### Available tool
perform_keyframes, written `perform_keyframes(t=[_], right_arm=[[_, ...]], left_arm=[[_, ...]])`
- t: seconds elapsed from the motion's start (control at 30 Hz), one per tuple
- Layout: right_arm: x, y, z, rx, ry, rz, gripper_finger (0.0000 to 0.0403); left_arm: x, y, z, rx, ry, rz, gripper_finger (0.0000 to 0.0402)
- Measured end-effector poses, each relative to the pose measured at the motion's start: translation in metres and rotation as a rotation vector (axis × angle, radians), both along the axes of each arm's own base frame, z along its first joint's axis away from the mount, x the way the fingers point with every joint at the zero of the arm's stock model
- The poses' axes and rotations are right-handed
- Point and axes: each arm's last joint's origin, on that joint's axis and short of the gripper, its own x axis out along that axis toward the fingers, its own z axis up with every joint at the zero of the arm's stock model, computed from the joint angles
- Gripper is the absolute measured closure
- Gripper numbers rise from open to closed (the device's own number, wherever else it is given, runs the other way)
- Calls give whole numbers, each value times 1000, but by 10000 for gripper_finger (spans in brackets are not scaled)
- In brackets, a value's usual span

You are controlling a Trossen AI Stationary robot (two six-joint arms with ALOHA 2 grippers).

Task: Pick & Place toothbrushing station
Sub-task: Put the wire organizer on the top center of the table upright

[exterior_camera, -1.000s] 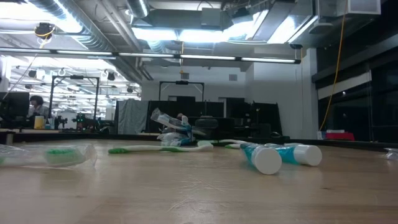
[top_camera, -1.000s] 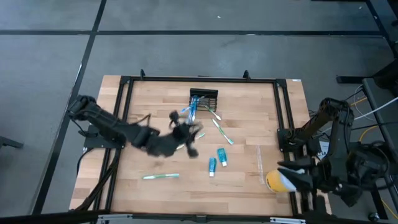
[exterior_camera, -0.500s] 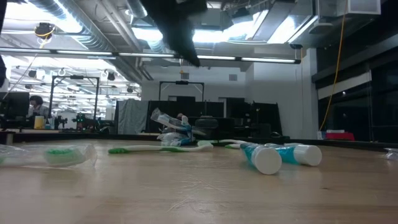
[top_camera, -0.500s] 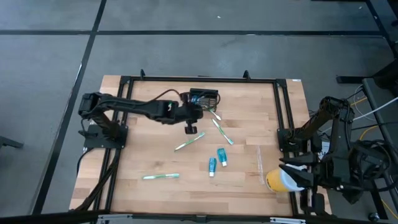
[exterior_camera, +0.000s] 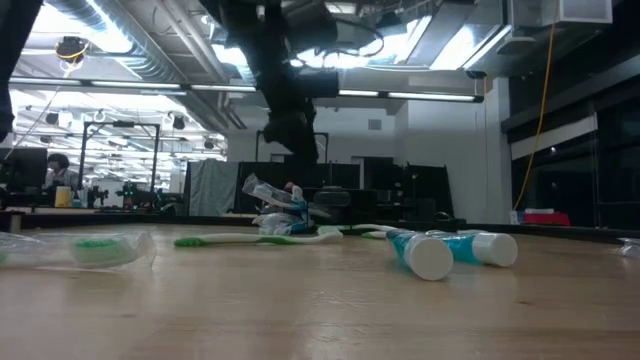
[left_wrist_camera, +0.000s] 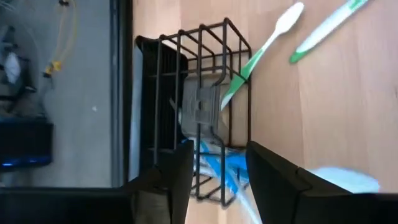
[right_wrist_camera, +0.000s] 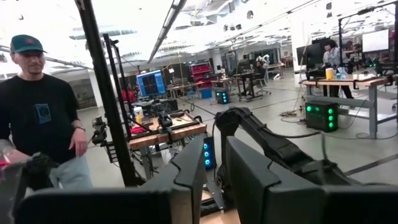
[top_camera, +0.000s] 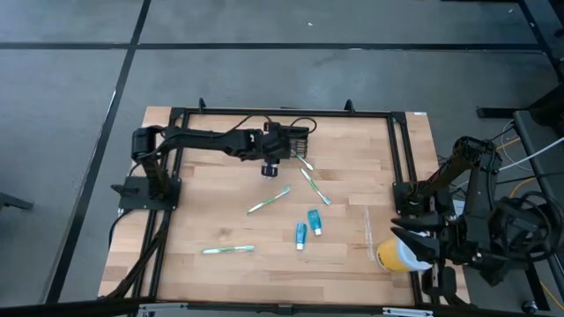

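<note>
Wire-mesh holder [top_camera: 290, 141] at far middle of desk [top_camera: 220, 220], toothbrush [left_wrist_camera: 261, 53] leaning in it. Left gripper [top_camera: 270, 165] just beside it, jaws apart, empty. Right gripper [right_wrist_camera: 211, 180] above desk's right side, jaws slightly parted.

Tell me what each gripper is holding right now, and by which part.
Nothing is held. The left gripper hangs with open jaws by the black wire-mesh holder, empty between its fingers. The right gripper, above the table's right side, shows nothing between its fingers.
</note>
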Motion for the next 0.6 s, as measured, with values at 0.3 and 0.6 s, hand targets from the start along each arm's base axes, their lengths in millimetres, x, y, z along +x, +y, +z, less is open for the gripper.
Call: perform_keyframes(t=[0.3,0.6], right_arm=[[5,1,-2,5,-2,-7,333],[4,5,-4,35,0,9,333]], left_arm=[[9,4,-24,-60,27,-19,277],[15,15,-25,-2,-39,35,281]])
